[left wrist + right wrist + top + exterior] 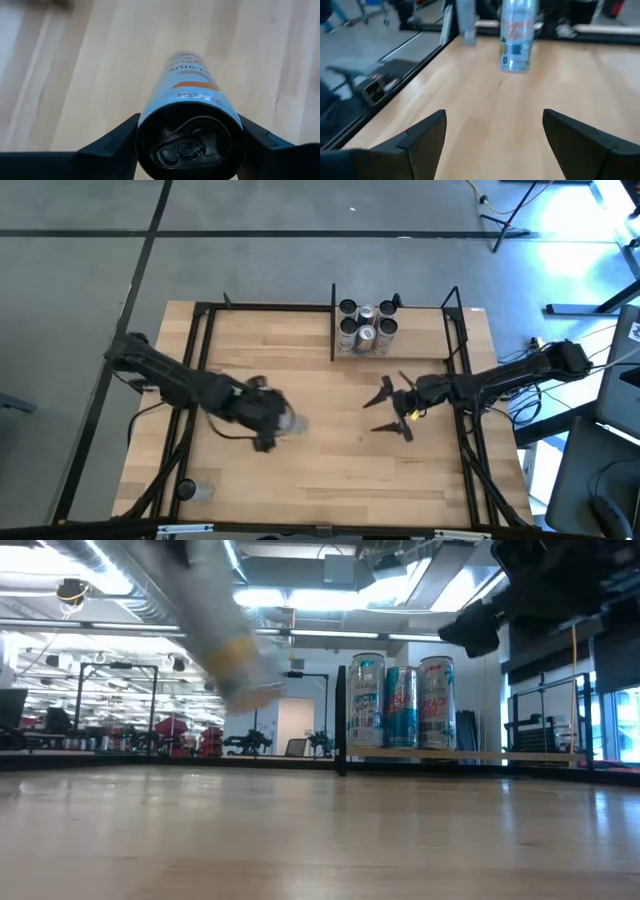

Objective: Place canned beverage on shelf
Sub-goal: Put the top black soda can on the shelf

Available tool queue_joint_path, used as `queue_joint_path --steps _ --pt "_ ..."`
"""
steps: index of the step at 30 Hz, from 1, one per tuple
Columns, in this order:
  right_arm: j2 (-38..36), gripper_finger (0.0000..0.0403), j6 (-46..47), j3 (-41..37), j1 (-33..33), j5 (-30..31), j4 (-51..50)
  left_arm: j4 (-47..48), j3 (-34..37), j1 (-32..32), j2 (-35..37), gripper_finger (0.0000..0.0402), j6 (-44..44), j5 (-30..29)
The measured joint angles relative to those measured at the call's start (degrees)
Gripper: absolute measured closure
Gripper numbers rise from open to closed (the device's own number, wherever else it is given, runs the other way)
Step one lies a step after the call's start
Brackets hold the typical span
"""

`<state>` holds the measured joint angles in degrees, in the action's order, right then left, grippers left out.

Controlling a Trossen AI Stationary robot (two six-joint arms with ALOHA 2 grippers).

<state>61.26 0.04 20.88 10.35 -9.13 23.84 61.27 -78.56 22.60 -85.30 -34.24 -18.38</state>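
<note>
A slim silver can [189, 90] with orange print hangs above the wooden tabletop's left middle, with my left gripper [270, 420] shut on it. It is a blurred, tilted streak in the low view [225, 635] and shows clear of the wood in the right wrist view [517, 35]. The shelf [420, 330] is the wooden bay at the far middle, framed by black uprights. Several cans [365, 328] stand upright on its left end. My right gripper [395, 410] is open at the right middle, with nothing between its fingers [492, 135]. My left gripper pinches the can between its two fingers, on opposite sides of the wall just below the tab end [150, 117]. The fingers [112, 140] slant down from above. The can runs on beyond them, tab end toward the wrist, tilted and lifted clear of the table.
One more can [195, 490] is at the near left corner, by the black frame [190, 380] that runs round the tabletop. Bare wood lies between the two grippers and in front of the shelf.
</note>
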Motion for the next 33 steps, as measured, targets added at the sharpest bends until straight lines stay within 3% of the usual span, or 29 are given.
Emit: queue_joint_path --steps 4,8,12,18,33 --pt "2.72 0.0086 1.69 0.00 2.97 1.06 -0.04 0.25 -9.23 -2.53 -9.81 0.0188 12.59 1.90" --pt "4.85 0.0086 3.22 0.00 4.62 1.09 -0.18 0.71 -19.15 -4.98 -19.56 0.0188 24.44 8.42" --pt "6.79 0.0086 5.76 0.00 5.16 1.12 -0.41 6.20 -29.01 -6.93 -27.17 0.0188 31.98 14.61" --pt "10.04 0.0086 8.45 -0.02 5.15 1.09 -0.40 13.91 -39.22 -7.77 -34.72 0.0188 38.86 15.84" --pt "11.38 0.0086 9.60 -0.04 5.11 1.21 0.56 15.80 -40.19 -5.43 -36.30 0.0176 42.27 12.48"
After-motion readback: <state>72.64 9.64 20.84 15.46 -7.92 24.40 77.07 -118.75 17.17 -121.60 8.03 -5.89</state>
